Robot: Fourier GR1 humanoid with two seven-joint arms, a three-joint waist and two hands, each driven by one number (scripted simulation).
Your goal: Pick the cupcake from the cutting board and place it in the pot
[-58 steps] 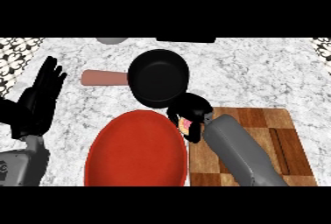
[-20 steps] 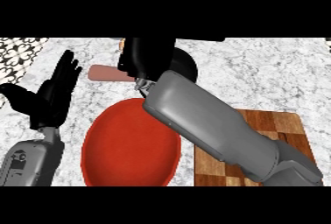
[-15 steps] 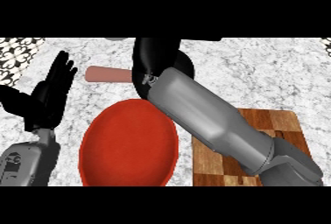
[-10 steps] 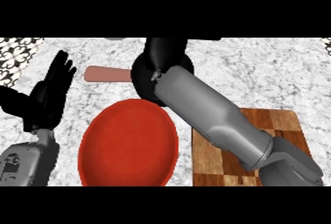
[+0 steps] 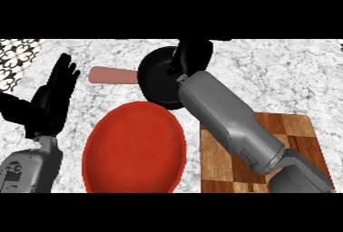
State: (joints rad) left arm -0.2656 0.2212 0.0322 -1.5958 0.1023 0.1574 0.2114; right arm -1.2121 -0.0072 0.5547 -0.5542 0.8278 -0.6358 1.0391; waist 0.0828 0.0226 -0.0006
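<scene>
I see no words, numbers or signs that I can read. Nothing is written on my arms, the pot [image 5: 157, 81], the red plate [image 5: 134, 149] or the cutting board [image 5: 295, 131].

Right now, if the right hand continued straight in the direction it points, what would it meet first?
The right hand is over the black pot, pointing away from the robot. Going straight on, it would probably pass the pot's far rim and meet the black object at the back of the counter. Its height above the pot is unclear.
</scene>
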